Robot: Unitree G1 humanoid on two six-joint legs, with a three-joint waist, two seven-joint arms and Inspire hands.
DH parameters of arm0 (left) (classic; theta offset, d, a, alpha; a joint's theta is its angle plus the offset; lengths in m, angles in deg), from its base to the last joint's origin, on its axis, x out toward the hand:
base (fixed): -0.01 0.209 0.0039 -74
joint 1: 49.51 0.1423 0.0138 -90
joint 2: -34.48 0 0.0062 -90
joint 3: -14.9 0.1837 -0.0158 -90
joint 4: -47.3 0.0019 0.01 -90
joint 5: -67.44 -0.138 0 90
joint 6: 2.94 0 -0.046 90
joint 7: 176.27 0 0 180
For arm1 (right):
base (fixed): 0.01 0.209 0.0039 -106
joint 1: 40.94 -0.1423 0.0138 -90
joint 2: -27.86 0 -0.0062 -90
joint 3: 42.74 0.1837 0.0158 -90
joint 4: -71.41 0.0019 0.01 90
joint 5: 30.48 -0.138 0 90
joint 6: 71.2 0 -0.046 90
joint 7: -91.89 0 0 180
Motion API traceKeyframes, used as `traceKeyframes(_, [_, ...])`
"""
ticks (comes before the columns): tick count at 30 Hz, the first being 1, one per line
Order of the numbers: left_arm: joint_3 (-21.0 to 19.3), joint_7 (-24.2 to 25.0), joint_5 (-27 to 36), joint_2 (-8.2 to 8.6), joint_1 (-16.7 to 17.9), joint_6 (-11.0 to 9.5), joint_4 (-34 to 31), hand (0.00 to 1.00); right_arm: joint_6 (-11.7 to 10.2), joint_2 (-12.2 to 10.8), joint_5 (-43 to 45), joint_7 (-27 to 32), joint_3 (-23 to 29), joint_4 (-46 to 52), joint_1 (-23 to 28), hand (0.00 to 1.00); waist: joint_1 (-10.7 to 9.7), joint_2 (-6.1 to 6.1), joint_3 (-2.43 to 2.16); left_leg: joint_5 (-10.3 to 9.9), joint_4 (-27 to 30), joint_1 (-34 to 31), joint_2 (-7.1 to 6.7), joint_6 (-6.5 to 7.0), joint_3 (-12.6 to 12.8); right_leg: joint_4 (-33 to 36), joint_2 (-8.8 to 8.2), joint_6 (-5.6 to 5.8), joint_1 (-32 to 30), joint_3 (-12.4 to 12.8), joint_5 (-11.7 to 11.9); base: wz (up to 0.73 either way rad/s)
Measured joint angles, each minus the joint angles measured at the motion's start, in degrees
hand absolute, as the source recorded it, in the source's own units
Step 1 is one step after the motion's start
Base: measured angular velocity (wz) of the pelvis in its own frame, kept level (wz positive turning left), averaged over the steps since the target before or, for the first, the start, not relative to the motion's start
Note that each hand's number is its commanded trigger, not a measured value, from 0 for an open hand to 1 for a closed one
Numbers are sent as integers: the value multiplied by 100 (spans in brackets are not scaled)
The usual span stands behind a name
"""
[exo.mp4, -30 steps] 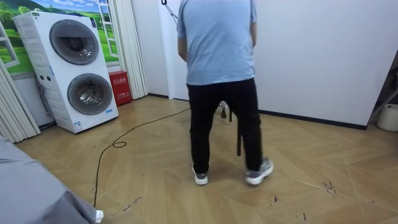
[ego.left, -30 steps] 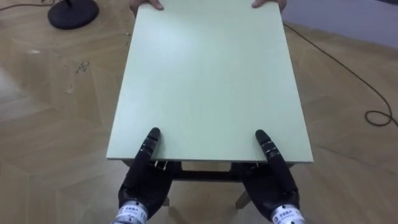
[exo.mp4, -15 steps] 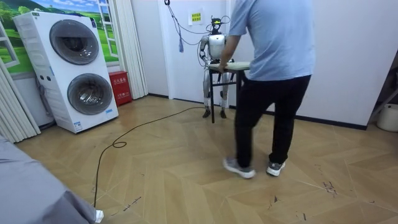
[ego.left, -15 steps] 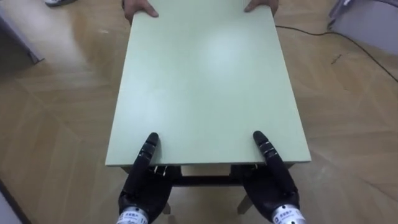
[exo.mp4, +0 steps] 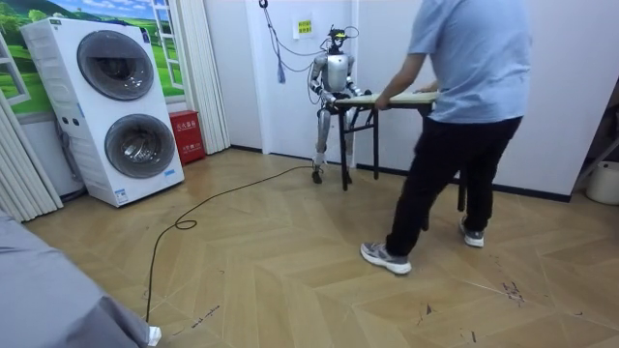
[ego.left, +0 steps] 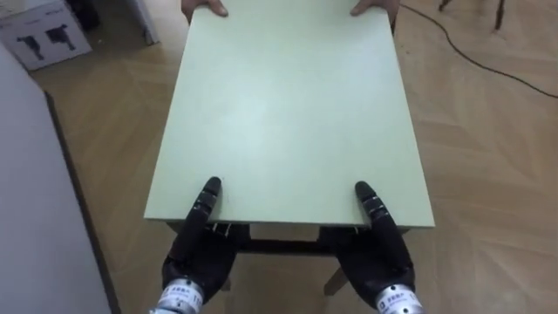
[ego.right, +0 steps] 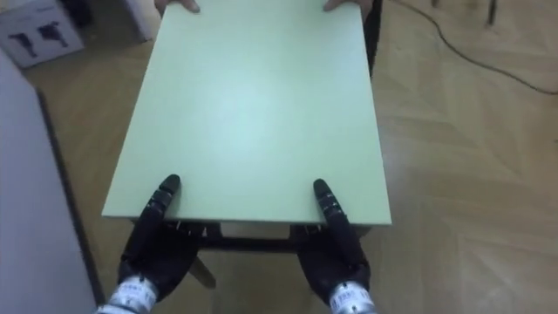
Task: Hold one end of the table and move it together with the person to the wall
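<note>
A pale green table (ego.left: 288,113) hangs between me and a person (exo.mp4: 464,116). My left hand (ego.left: 199,249) holds its near edge at the left, thumb lying on the top and fingers underneath. My right hand (ego.left: 375,253) grips the same edge at the right in the same way. The person's hands (ego.left: 205,7) hold the far edge at both corners. In the room view I stand by the back wall at the table's (exo.mp4: 387,99) left end, and the person strides at its right end.
A white panel (ego.left: 35,201) stands close on my left, with a white box (ego.left: 39,30) beyond it. A dark cable (ego.left: 471,52) crosses the wooden floor at my right. Stacked washing machines (exo.mp4: 116,106) and a red box (exo.mp4: 184,135) stand at the room view's left.
The person has stepped toward the room view's right, and the table has gone with them. My view has swung across the floor, with a white panel now at the left. Both hands keep their hold.
</note>
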Motion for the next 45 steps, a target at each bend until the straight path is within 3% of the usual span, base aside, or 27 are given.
traceKeyframes(8, [-5, -1, 58, 55, 3, -56, -30, 100, 1, 71, -21, 0, -23, -9, -147, 100, 230, -17, -6, 164, -17, -240, 35, -206, -415, -92, 217, -27, 32, -280, 1, 31])
traceKeyframes(11, [-41, -2, 70, 52, -5, -44, -28, 100, 2, 51, -9, 16, -32, -26, -146, 100, 120, 9, -6, 259, 4, -349, 23, -245, -515, -96, 299, -117, 76, -543, -2, 67])
traceKeyframes(12, [-22, -12, 112, 34, -24, -22, -22, 100, 0, 70, -38, 16, -10, -39, -134, 100, -34, 41, -18, 393, -40, -400, 2, -217, -468, -91, 321, -209, 117, -741, -7, 132])
traceKeyframes(14, [48, -25, 171, 12, -113, -19, 26, 100, -12, 77, -97, 15, 21, -39, -130, 100, -279, 43, -18, 752, -375, -413, 51, -79, 44, -103, 344, -326, 123, -774, -26, 141])
traceKeyframes(15, [83, -37, 171, 10, -215, 14, 88, 100, -17, 96, -89, 13, 80, -35, -116, 100, -344, 44, -21, 1062, -756, -381, 135, 36, 572, -136, 370, -395, 123, -702, -53, 124])
traceKeyframes(16, [104, -69, 171, -4, -290, 31, 92, 100, -19, 100, -88, 7, 135, -10, -110, 100, -371, 41, -25, 1384, -1271, -298, 172, -63, 921, -283, 378, -426, 97, -710, -67, 107])
traceKeyframes(17, [103, -72, 181, -8, -321, 32, 92, 100, -9, 93, -77, 7, 166, 1, -122, 100, -401, 33, -29, 1480, -1397, -298, 180, -212, 1007, -330, 323, -428, 64, -791, -68, 60])
traceKeyframes(18, [61, -71, 193, 22, -320, 32, 107, 100, 50, 92, -9, 16, 193, -54, -221, 100, -390, 47, -5, 1033, -741, -512, 374, -50, 1625, -375, 221, -398, 33, -936, -65, 29])
traceKeyframes(19, [40, -70, 245, -29, -249, 39, 115, 100, 109, 53, 28, 64, 183, -121, -245, 100, -389, 48, -7, 209, 261, -511, 648, 98, 2370, -384, 220, -384, 135, -1046, -79, 27])
traceKeyframes(21, [17, -71, 285, -70, -241, 96, 145, 100, 175, 18, 28, 103, 187, -120, -231, 100, -381, 103, -16, -506, 922, -403, 956, 70, 2648, -220, 280, -346, 188, -1257, -236, 55])
traceKeyframes(22, [-20, -72, 284, -67, -240, 134, 170, 100, 239, -7, 59, 137, 217, -118, -229, 100, -383, 119, -15, -608, 896, -395, 915, 210, 2600, -38, 281, -241, 170, -1322, -358, 61])
traceKeyframes(24, [-133, -80, 238, 6, -237, 190, 169, 100, 269, -72, 184, 193, 260, -101, -260, 100, -390, 99, -28, -556, 643, -341, 762, 362, 2530, 66, 257, -171, 113, -1314, -358, 44])
traceKeyframes(25, [-195, -91, 173, 90, -233, 206, 168, 100, 296, -87, 177, 248, 268, -99, -306, 100, -390, 106, -31, -472, 443, -260, 655, 406, 2479, 131, 191, -157, 91, -1282, -309, 35])
traceKeyframes(27, [-211, -108, 53, 169, -233, 221, 168, 100, 299, -83, 167, 289, 267, -100, -316, 100, -359, 135, -30, -425, 243, -106, 573, 448, 2358, 301, 128, -144, 52, -1129, -269, 28])
traceKeyframes(28, [-218, -109, 22, 179, -244, 218, 168, 100, 299, -96, 173, 294, 263, -99, -322, 100, -311, 171, -46, -419, 175, -77, 581, 450, 2246, 310, 151, -126, -97, -852, -305, 17])
traceKeyframes(30, [-229, -109, -2, 185, -290, 210, 169, 100, 290, -119, 174, 293, 270, -86, -334, 100, -163, 175, -43, -415, 112, -34, 591, 448, 2142, 204, 147, -161, -566, -620, -255, 10])
traceKeyframes(33, [-228, -116, -6, 159, -226, 226, 184, 100, 283, -146, 158, 293, 273, -76, -181, 100, -137, 238, -40, -393, -142, 332, 603, 404, 1931, 279, 114, -309, -1108, -558, 439, 24])
traceKeyframes(36, [-256, -114, -4, 172, -99, 243, 182, 100, 288, -129, 164, 293, 226, -64, -115, 100, -125, 242, -45, -381, -450, 609, 589, 382, 1996, 326, 69, -311, -910, -699, 459, 5])
traceKeyframes(39, [-296, -115, -7, 181, -108, 309, 183, 100, 312, -150, 150, 294, 233, -53, -89, 100, -240, 229, -44, -381, -596, 750, 566, 383, 1951, 508, 48, -274, -892, -579, 434, 17])
traceKeyframes(41, [-270, -117, -14, 160, -96, 347, 243, 100, 353, -152, 130, 295, 279, -53, 27, 100, -283, 214, -38, -378, -649, 953, 503, 388, 1657, 834, 46, -134, -978, -355, 279, 13])
traceKeyframes(42, [-224, -116, -61, 157, -91, 346, 287, 100, 394, -149, 150, 294, 298, -53, 91, 100, -275, 207, -37, -379, -650, 1025, 489, 388, 1443, 662, 127, -158, -1029, -133, 200, 0])
traceKeyframes(44, [-207, -115, -61, 158, -87, 346, 295, 100, 403, -164, 156, 294, 299, -54, 109, 100, -280, 202, -34, -382, -654, 1062, 483, 383, 1212, 50, 334, -333, -1238, 112, 415, 5])
traceKeyframes(45, [-219, -119, -61, 137, -82, 346, 299, 100, 402, -170, 153, 294, 296, -53, 144, 100, -307, 162, -32, -401, -689, 1156, 435, 358, 1214, -137, 372, -420, -1340, 159, 1044, 35])
